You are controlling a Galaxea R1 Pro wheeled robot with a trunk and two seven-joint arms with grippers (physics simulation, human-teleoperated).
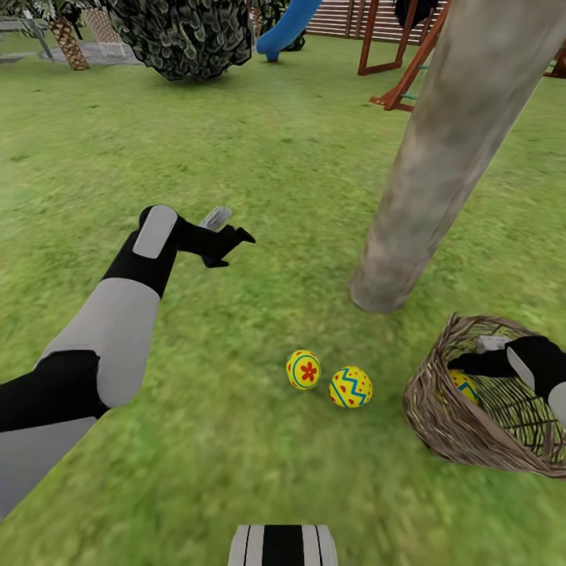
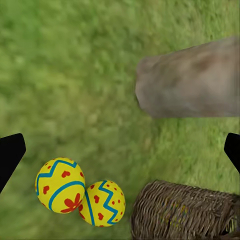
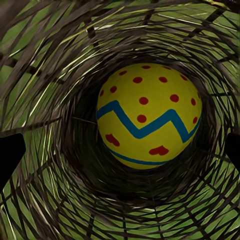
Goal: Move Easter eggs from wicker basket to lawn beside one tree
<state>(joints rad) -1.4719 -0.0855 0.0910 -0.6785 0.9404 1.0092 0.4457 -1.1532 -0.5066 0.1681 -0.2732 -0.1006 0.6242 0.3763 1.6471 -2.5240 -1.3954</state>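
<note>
We see two Easter eggs (image 1: 328, 379) on the lawn (image 1: 236, 157) near the tree (image 1: 440, 173). Our right gripper (image 1: 472, 363), jaws wide, reaches into the upright wicker basket (image 1: 440, 424) toward the third egg (image 3: 149, 115). Our left gripper (image 1: 232, 236) hovers with jaws wide.

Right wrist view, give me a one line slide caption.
Open right gripper reaches inside the upright wicker basket toward the last Easter egg.

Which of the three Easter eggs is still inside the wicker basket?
The egg deep in the upright wicker basket, with the right gripper reaching in towards it. The other two eggs lie on the lawn near the tree.
</note>
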